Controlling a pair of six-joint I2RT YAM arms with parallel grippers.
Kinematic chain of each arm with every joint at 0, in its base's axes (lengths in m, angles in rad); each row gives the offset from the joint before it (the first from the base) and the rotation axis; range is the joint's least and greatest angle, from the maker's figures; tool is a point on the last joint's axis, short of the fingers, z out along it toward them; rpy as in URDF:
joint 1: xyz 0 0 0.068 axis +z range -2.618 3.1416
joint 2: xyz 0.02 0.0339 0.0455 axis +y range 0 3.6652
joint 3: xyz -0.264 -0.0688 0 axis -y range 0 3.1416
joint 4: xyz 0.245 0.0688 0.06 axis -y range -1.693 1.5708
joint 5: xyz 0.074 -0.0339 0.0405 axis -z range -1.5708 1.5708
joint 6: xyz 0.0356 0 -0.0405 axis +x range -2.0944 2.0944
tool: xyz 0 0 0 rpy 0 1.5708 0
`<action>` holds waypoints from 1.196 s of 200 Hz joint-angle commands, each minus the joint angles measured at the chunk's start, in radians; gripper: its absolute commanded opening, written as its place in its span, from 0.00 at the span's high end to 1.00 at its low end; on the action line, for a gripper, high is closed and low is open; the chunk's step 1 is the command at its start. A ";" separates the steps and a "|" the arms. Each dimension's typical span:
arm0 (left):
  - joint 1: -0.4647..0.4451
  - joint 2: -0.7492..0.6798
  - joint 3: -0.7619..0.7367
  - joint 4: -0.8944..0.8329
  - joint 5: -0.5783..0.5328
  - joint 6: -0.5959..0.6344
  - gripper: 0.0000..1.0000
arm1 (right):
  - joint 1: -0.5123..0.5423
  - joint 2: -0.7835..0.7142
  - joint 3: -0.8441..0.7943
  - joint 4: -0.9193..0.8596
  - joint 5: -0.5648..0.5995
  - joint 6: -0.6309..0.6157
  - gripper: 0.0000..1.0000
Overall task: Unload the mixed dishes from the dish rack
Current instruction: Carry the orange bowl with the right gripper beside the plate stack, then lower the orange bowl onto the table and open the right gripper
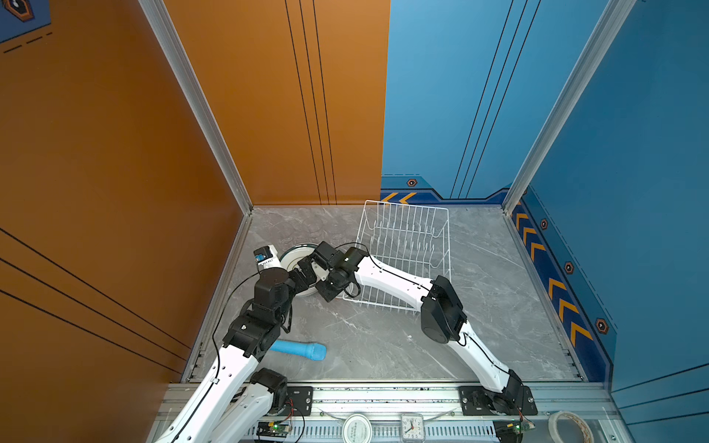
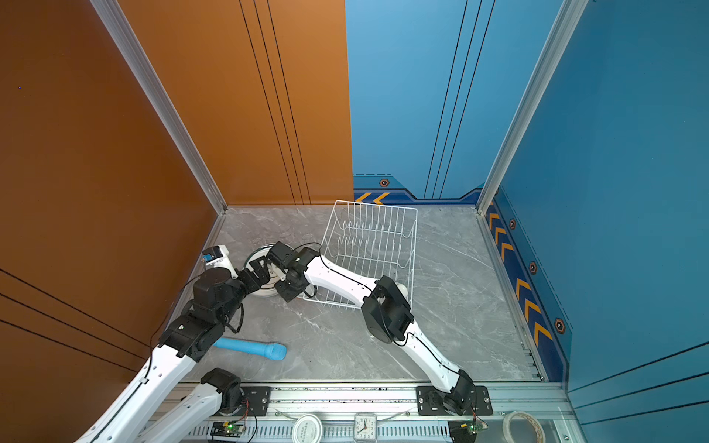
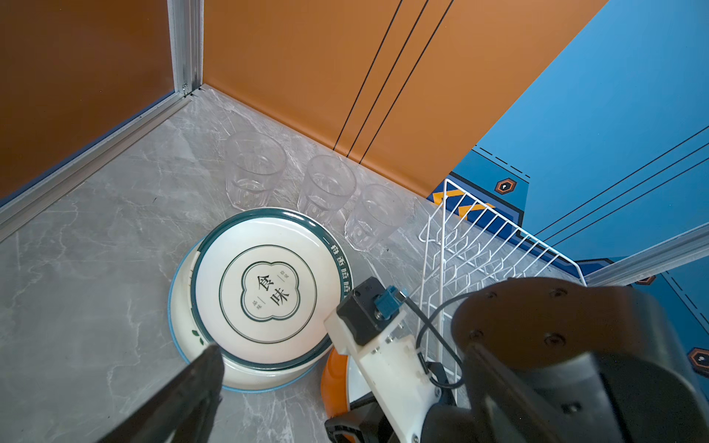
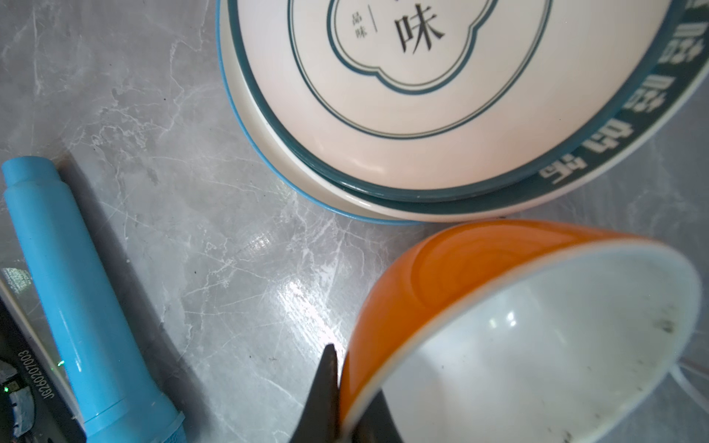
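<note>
Your right gripper (image 4: 347,383) is closest to the lens in the right wrist view, clamped tight on the rim of the orange bowl (image 4: 479,276). One dark finger lies against the orange outside and its partner is inside on the white. The bowl is tipped on its side with its speckled white inside facing that camera. It sits just beside the stack of plates (image 3: 268,291), on the side nearer the dish rack (image 1: 406,206). You cannot tell from these views whether it rests on the table (image 1: 383,345).

Your left gripper (image 1: 309,270) hangs over the near edge of the plates with its jaws spread wide. In the left wrist view you see both dark fingers, one low by the stack's rim and one at the lower right. The top plate has a dark green rim and a printed centre, and it lies face up on a blue-edged plate.

Three glass tumblers (image 3: 255,168) (image 3: 326,184) (image 3: 374,214) stand upright in a row on the table behind the plates, towards the orange wall. The rack stands to the right of them, with your right arm stretched across its near left corner.

The light-blue cylinder (image 1: 303,349) lies flat near the front edge, partly under your left arm
</note>
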State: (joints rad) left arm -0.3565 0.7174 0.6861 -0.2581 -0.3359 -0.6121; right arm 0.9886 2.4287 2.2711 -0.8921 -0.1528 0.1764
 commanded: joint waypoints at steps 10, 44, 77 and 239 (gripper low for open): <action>0.002 0.005 -0.007 0.022 0.028 -0.008 0.02 | -0.021 0.006 0.001 -0.108 0.074 0.017 1.00; 0.004 0.010 -0.008 0.030 0.031 -0.008 0.02 | -0.034 -0.003 -0.020 -0.113 0.064 0.029 0.98; 0.005 0.014 -0.008 0.033 0.037 -0.011 0.02 | -0.040 -0.010 -0.017 -0.111 0.062 0.028 0.55; 0.007 0.008 -0.004 0.022 0.070 -0.004 0.02 | -0.187 -0.298 -0.183 0.082 -0.133 0.151 0.24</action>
State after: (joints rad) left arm -0.3546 0.7303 0.6861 -0.2436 -0.2867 -0.6220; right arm 0.8486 2.2364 2.1178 -0.8753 -0.2455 0.2905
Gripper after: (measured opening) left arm 0.979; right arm 0.751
